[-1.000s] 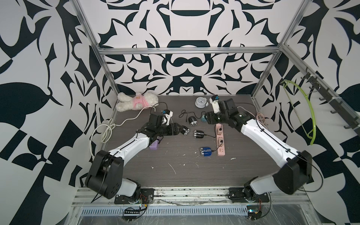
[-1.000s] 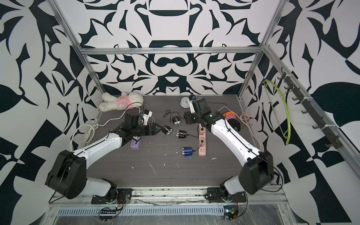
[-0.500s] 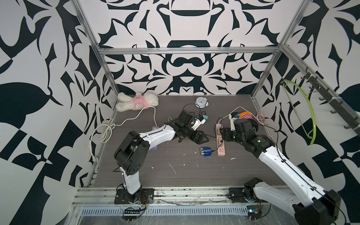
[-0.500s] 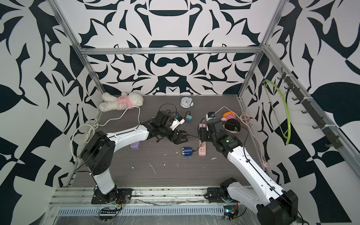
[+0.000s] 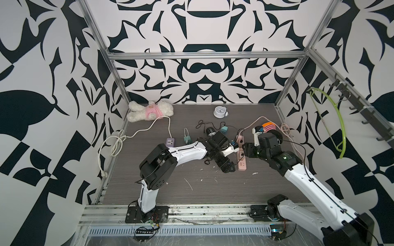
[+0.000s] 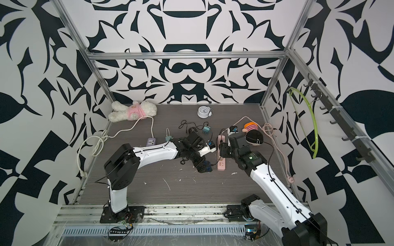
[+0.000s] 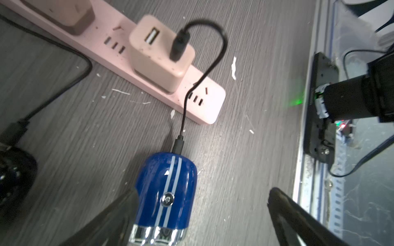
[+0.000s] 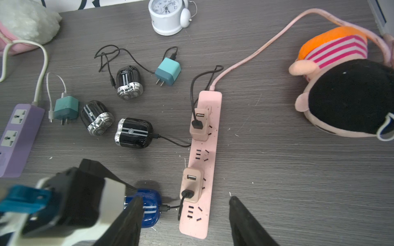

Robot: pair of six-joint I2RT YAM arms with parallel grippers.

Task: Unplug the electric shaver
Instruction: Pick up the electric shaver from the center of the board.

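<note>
The blue electric shaver (image 7: 166,196) lies on the table, its black cable (image 7: 184,110) running to a beige USB adapter (image 7: 162,57) seated in the pink power strip (image 7: 204,106). My left gripper (image 7: 200,213) is open around the shaver. One finger sits against its side and the other stands well off. In a top view the left gripper (image 6: 203,166) is low beside the strip (image 6: 221,164). My right gripper (image 8: 185,213) hangs open above the strip's (image 8: 210,132) near end, straddling that adapter (image 8: 190,185) and holding nothing.
A black shaver (image 8: 134,133) is cabled to a second adapter (image 8: 199,123) on the strip. Two loose black shavers (image 8: 97,117) (image 8: 128,82), teal chargers (image 8: 66,108), a purple strip (image 8: 17,136), a clock (image 8: 168,15) and a plush doll (image 8: 345,89) lie around.
The left arm has swung in toward the pink strip. The left gripper has dropped toward the table's front, come around the blue shaver and opened wide. The right gripper now hovers over the strip.
</note>
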